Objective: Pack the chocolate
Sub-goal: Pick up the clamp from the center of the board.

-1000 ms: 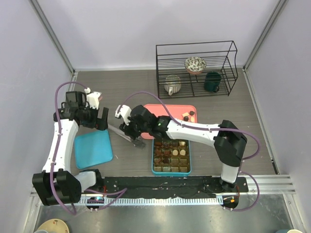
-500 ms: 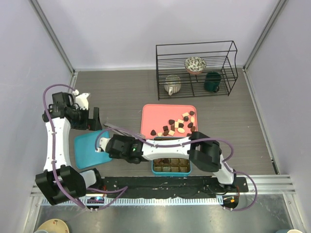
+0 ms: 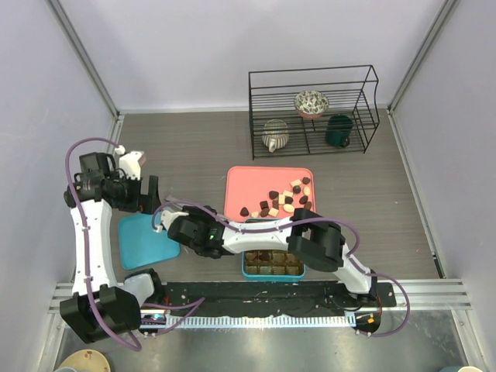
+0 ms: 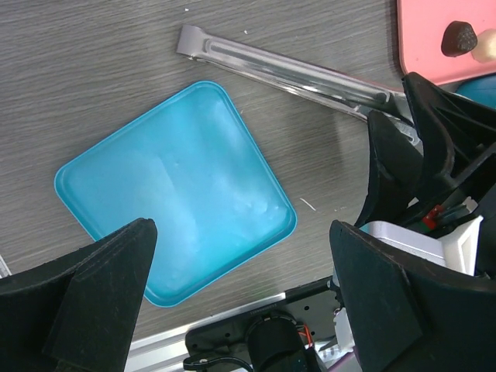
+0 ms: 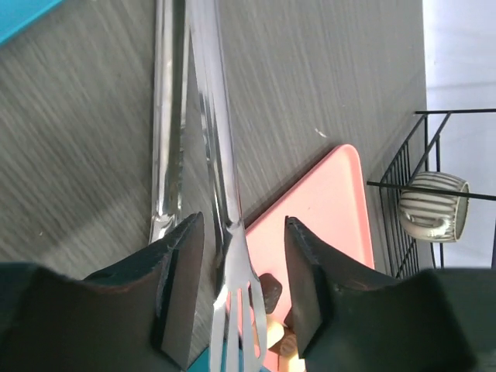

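Right fingers [image 5: 180, 294] stand about half apart astride the slotted head end of the tongs [image 5: 221, 139], which lie on the surface [image 5: 93, 155]. One blade runs against a finger while a sliver of gap shows beside the other, so I cannot tell whether they pinch the tool or only bracket it. Its long axis runs from those fingers away toward the left arm's side. Left fingers [image 4: 101, 298] are spread wide, holding nothing, hovering over the blue lid [image 4: 174, 201].

Close to the arm bases, the box [image 3: 271, 275] sits mostly hidden under the right arm. Just beyond it the pink tray [image 3: 248, 182] carries the loose chocolate [image 3: 280, 203], a cluster lying to the right of the right fingers and a little farther out; the tray's corner is just past them. The right arm is plainly the nearer one, so the reach likely falls to it. Farthest back stands the wire rack [image 3: 349, 93] with crockery.
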`<state>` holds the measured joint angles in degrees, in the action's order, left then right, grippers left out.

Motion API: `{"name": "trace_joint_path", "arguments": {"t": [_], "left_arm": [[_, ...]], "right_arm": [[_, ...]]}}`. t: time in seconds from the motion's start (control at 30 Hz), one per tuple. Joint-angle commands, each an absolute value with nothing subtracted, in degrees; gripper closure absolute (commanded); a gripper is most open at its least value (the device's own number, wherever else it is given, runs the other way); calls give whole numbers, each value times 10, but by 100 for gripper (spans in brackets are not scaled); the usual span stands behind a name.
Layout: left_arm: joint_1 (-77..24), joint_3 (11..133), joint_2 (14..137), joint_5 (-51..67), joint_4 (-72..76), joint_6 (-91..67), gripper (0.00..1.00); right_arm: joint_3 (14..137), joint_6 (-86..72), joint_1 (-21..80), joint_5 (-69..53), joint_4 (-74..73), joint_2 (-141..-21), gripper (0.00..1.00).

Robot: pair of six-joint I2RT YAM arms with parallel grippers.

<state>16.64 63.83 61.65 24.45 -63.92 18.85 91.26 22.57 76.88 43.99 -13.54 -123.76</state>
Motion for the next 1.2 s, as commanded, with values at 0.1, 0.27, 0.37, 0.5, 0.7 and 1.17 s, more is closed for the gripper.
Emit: {"name": "trace_joint_path", "arguments": {"t": [0.1, 0.27, 0.37, 0.5, 0.7, 1.17], "left_arm": [[170, 638, 593, 250, -647, 202, 0], [170, 642, 593, 250, -654, 206, 0], [170, 647, 590, 250, -658, 207, 0], [170, 652, 580, 250, -664, 211, 0], [170, 657, 589, 246, -687, 225, 0], [168, 678, 601, 289, -743, 250, 0]], "right_arm": [[904, 236, 752, 467, -84, -1241, 60], [891, 220, 738, 449, -83, -1235, 78], [887, 213, 728, 432, -87, -1232, 82], [896, 170, 706, 369, -107, -1222, 94], [938, 41, 668, 272, -162, -1207, 99], [952, -244, 642, 165, -167, -1183, 99]]}}
